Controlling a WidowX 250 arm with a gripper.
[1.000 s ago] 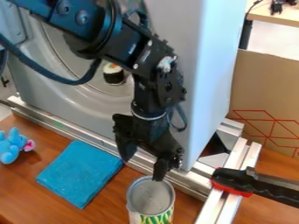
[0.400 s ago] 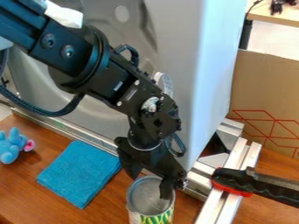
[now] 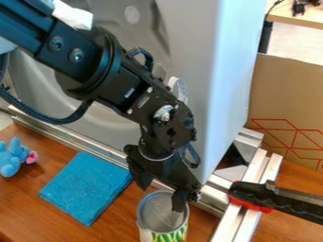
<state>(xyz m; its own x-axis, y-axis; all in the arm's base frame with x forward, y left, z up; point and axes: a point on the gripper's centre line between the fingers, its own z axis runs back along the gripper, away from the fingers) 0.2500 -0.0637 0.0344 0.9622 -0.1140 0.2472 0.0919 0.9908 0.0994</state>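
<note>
Claw (image 3: 161,200) parted, its two fingers well spread with nothing gripped between them, hangs over the back of an open-topped can (image 3: 165,235) at the lower middle of the view. The can stands upright on the wooden worktop (image 3: 31,203), its long axis vertical and its mouth facing up, so it lies beneath and slightly to the near side of the claw. One finger hangs beyond the can's back-left rim, while the other overlaps the right part of the mouth; whether that tip is inside or just above it is hard to judge.

Left of the can, well clear of it, a folded blue towel (image 3: 86,186) lies flat. Farther left sits a small blue toy (image 3: 11,163) with a pink part. To the can's right, a black-and-red handle (image 3: 249,194) lies across the metal rails (image 3: 221,231). Behind the claw rises a large grey appliance (image 3: 221,71), with the arm (image 3: 120,75) slanting across its front from the upper left. Brown cardboard (image 3: 287,108) stands at the right.
</note>
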